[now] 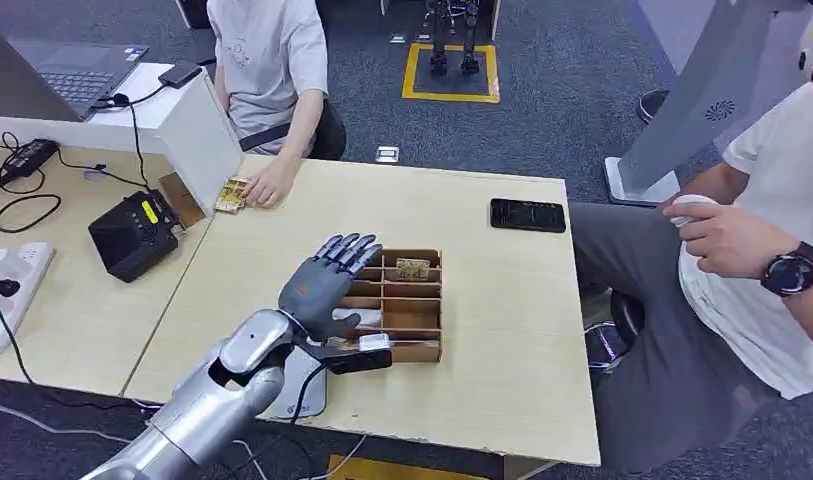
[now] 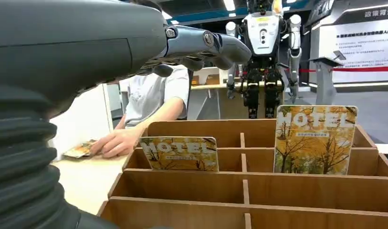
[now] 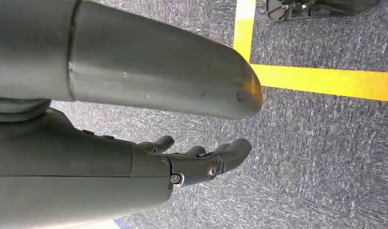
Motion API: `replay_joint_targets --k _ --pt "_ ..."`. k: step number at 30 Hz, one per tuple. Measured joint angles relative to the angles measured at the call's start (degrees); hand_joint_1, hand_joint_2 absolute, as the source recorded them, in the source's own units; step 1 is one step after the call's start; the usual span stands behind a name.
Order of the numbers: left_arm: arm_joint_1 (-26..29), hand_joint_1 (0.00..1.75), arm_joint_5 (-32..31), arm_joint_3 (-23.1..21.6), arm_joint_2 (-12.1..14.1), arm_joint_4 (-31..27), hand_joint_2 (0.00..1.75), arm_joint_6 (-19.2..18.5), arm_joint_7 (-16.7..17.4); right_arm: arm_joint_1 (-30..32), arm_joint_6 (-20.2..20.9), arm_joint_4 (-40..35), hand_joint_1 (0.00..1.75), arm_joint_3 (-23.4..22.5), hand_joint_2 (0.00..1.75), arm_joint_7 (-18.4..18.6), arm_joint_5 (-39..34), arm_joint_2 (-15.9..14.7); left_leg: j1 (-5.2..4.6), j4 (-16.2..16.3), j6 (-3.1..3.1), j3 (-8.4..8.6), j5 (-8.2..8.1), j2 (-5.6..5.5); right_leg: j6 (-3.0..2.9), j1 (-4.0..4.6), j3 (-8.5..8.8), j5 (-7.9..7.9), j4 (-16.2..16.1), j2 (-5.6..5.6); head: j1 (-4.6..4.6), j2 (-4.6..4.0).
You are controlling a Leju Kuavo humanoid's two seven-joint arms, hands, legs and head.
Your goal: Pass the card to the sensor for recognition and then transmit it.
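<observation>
Nearest the head camera, the silver left arm (image 1: pixel 207 395) rises from the lower edge toward the middle of the wooden table (image 1: pixel 502 330). Its left hand (image 1: pixel 327 285) hovers over the near-left part of the compartment box (image 1: pixel 407 305), fingers extended and slightly apart, holding nothing. From the left wrist view, the fingers (image 2: pixel 206 45) reach out above the box with no card between them.

The box is a shallow wooden tray split by dividers into several cells. Two hotel cards stand upright in it (both printed with "HOTEL" over autumn trees): the low card (image 2: pixel 180 153) sits in a cell toward the left of the wrist picture, and the tall card (image 2: pixel 315 139) stands in a cell to its right, rising above the box wall. In the head view one card (image 1: pixel 413 268) is visible in a far cell of the box.

The right hand (image 3: pixel 201 162) hangs over grey carpet beside a yellow floor line (image 3: pixel 325 78), fingers extended and empty.

A black sensor unit (image 1: pixel 134 235) sits on the adjoining table to the left. One seated person's hand (image 1: pixel 272 185) rests on loose cards (image 1: pixel 232 194) at the far-left table edge. A black phone (image 1: pixel 527 215) lies near the far-right edge. A second person sits at right, wearing a wristwatch (image 1: pixel 792 270).
</observation>
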Motion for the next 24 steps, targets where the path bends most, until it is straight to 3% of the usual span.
replay_joint_targets --k 24 --pt "-0.1 0.00 -0.5 0.7 -2.1 3.2 1.75 1.9 1.5 0.0 0.0 0.0 0.00 0.0 0.00 0.4 1.0 0.2 0.00 0.0 0.00 0.00 0.00 0.00 0.00 0.00 0.00 0.00 0.0 0.00 0.02 0.00"
